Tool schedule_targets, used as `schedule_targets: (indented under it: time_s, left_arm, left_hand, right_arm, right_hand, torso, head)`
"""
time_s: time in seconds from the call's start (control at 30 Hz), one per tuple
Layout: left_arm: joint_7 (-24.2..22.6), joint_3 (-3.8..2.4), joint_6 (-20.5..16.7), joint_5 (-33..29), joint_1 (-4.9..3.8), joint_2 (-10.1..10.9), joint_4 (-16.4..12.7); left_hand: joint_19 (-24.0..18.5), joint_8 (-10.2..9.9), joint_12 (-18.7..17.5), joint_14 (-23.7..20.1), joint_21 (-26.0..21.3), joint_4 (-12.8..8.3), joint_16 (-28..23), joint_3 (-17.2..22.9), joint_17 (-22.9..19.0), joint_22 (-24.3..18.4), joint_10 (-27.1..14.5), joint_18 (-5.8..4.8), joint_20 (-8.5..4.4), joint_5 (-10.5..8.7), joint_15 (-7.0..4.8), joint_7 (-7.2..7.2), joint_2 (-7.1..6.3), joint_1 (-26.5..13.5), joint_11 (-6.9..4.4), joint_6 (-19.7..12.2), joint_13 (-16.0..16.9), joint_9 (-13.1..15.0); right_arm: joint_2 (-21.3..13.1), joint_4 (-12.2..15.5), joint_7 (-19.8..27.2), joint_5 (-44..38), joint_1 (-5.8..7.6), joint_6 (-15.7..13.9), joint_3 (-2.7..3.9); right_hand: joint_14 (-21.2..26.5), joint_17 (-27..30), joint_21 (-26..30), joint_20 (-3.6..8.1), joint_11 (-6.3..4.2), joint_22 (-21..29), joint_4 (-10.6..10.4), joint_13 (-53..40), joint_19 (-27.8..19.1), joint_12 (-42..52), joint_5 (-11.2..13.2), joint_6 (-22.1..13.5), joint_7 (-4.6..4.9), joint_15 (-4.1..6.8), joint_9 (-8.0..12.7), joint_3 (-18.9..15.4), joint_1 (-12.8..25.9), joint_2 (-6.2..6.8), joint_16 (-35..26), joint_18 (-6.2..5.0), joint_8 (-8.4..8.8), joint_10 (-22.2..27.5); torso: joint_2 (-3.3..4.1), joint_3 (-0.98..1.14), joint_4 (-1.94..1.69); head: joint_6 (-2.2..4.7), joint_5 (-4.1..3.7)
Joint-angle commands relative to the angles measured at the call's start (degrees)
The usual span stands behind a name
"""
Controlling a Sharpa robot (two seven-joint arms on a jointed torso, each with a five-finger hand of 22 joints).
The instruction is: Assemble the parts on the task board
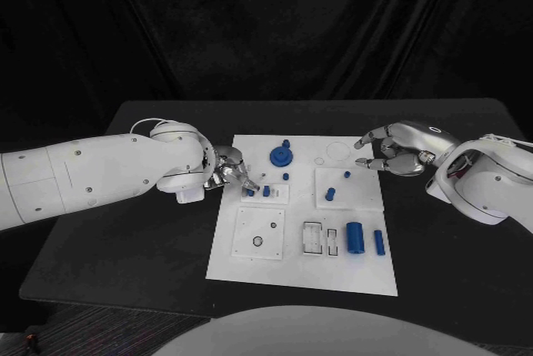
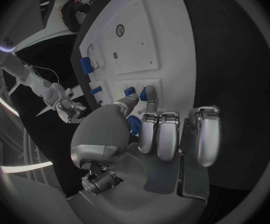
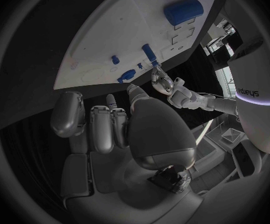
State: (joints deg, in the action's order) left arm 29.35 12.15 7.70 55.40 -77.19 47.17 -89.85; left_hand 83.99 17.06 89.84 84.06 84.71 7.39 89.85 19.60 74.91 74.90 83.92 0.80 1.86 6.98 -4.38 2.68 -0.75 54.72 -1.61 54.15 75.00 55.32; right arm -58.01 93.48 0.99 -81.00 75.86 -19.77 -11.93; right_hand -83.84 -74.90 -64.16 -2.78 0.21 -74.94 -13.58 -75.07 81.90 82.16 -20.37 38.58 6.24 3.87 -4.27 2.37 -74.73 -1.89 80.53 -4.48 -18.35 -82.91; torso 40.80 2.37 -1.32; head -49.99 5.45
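The white task board (image 1: 306, 267) lies mid-table. My left hand (image 1: 231, 173) hovers at its left edge. Its thumb and one finger reach down, slightly apart, to two small blue parts (image 1: 258, 192) standing in a little square plate. In the left wrist view those fingertips (image 2: 150, 104) sit right at the blue parts (image 2: 149, 92), with one part between them. My right hand (image 1: 391, 152) hangs over the board's far right corner, fingers curled in, with nothing seen in them (image 3: 129, 129). A blue gear (image 1: 282, 154) stands at the board's far middle.
A large blue cylinder (image 1: 354, 236) and a thinner one (image 1: 379, 242) lie near the board's right edge. Small blue pegs (image 1: 330, 193) stand on the right square plate. A square plate with a round hole (image 1: 258, 234) sits near left. Black table surrounds the board.
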Motion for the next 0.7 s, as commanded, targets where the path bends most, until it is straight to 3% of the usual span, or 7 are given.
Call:
schedule_targets:
  time_s: [0.03, 0.13, 0.37, 0.57, 0.7]
  left_arm:
    - [0.14, 0.06, 1.44, -0.22, 0.23, -0.18, 0.22]
    - [0.26, 0.06, 1.48, -0.22, 0.27, -0.18, 0.39]
    - [0.57, 0.06, 1.63, -0.22, 0.33, -0.27, 0.72]
    - [0.75, 0.06, 1.59, -0.22, 0.36, -0.21, 0.89]
    - [-0.55, 0.05, -0.55, -0.22, 0.36, 0.07, 0.76]
  left_hand:
    - [1.87, -0.81, 0.16, 5.94, -0.46, 2.12, 0.15, -2.67, 15.09, 12.27, 6.08, 0.85, 0.64, -2.36, 0.42, 0.52, 0.14, -1.59, 0.51, 0.04, 15.00, -0.70]
    - [1.84, -1.01, 0.16, 5.94, -0.57, 3.53, 0.15, -4.61, 15.09, 12.28, 6.08, 0.87, 0.73, -3.66, 0.49, 0.60, 0.25, -2.43, 0.57, -0.09, 15.00, -0.87]
    - [1.92, 0.40, 0.16, 5.94, -0.58, 6.50, 0.15, -8.26, 15.09, 12.40, 6.08, 0.86, 0.72, -3.97, 0.44, 0.41, 0.63, -3.85, 0.46, 0.07, 15.00, 0.19]
    - [2.09, 2.80, 0.16, 5.94, -0.45, 8.05, 0.15, -10.32, 15.09, 12.57, 6.08, 0.81, 0.49, -3.97, 0.17, -0.03, 1.55, -3.30, 0.11, 0.38, 15.00, 2.18]
    - [2.24, 5.06, 0.16, 5.94, -0.33, 9.01, 0.15, -11.91, 15.09, 12.70, 6.08, 0.77, 0.23, -3.97, -0.10, -0.45, 2.11, -3.03, -0.20, 0.46, 15.00, 4.11]
  right_arm:
    - [-0.04, 0.03, -0.95, -0.32, -0.19, 0.45, 0.03]
    - [-0.05, 0.00, -0.96, -0.32, -0.28, 0.43, 0.03]
    - [-0.08, -0.08, -1.00, -0.32, -0.50, 0.46, 0.03]
    - [-0.11, -0.11, -1.02, -0.32, -0.60, 0.47, 0.03]
    - [-0.17, -0.11, -0.96, -0.32, -0.62, 0.31, 0.03]
  right_hand:
    - [-3.37, -0.81, 0.16, 0.03, 0.16, -8.09, 0.23, -4.55, -0.21, -0.20, -0.36, 0.43, 0.09, -0.35, 0.10, 0.05, -0.47, -0.05, -0.20, -0.65, 0.37, 0.38]
    - [-3.37, -0.79, 0.16, 0.03, 0.16, -8.10, 0.27, -4.56, -0.20, -0.20, -0.48, 0.45, 0.09, -0.35, 0.11, 0.08, -0.52, -0.04, -0.21, -0.65, 0.38, 0.36]
    - [-3.38, -0.78, 0.27, 0.03, 0.16, -8.09, 0.40, -4.47, -0.20, -0.26, -1.13, 0.51, 0.11, -0.34, 0.17, 0.22, -0.69, -0.03, -0.23, -0.65, 0.46, 0.37]
    - [-3.38, -0.77, 0.31, 0.04, 0.15, -8.09, 0.46, -4.45, -0.18, -0.27, -1.75, 0.53, 0.12, -0.35, 0.21, 0.34, -0.78, 0.00, -0.24, -0.65, 0.53, 0.34]
    - [-3.39, -0.77, 0.38, 0.04, 0.16, -8.08, 0.43, -4.36, -0.18, -0.34, -2.19, 0.55, 0.12, -0.34, 0.23, 0.41, -0.76, -0.02, -0.23, -0.66, 0.59, 0.37]
  torso:
    - [-0.02, 0.00, 0.03]
    - [-0.02, 0.00, 0.02]
    - [-0.06, 0.02, 0.03]
    - [-0.05, 0.01, 0.05]
    - [-0.07, 0.01, 0.04]
  head:
    - [-0.01, -0.05]
    - [-0.01, -0.11]
    - [-0.01, -0.10]
    - [-0.01, -0.14]
    - [-0.01, -0.24]
